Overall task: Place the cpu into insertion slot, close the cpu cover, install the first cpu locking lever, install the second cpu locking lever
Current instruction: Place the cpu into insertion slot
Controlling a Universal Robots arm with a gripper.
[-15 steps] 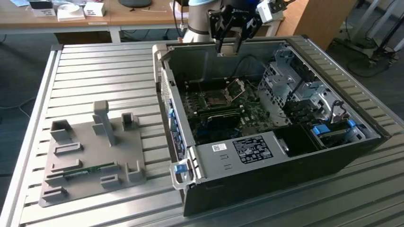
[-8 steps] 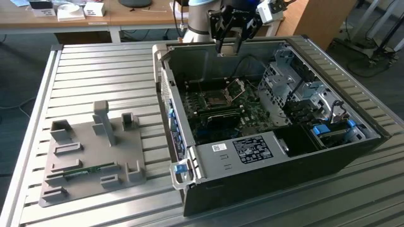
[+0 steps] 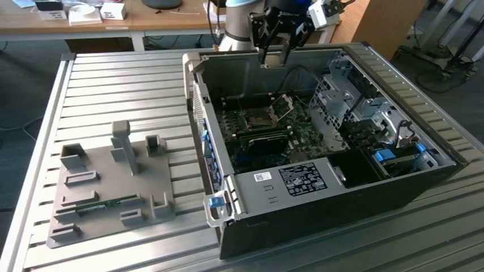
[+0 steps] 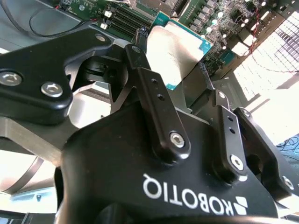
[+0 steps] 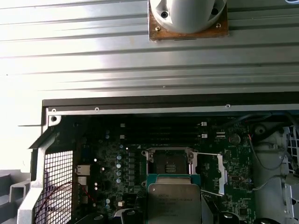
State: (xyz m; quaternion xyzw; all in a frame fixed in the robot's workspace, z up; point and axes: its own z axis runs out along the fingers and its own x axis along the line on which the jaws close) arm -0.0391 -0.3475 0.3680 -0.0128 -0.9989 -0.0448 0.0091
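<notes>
The gripper [image 3: 274, 59] pinches the cpu [image 4: 180, 51] between 2 fingers, above the open case [image 3: 423, 141]. The slot [image 5: 170, 163] lies well below it, bare, with the cover [image 5: 219, 173] swung open beside it.

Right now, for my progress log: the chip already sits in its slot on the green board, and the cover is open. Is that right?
Not quite. The chip is not in the slot; the fingers hold it above the board, as the second wrist view shows. The slot lies bare and the cover is open, as you said.
</notes>
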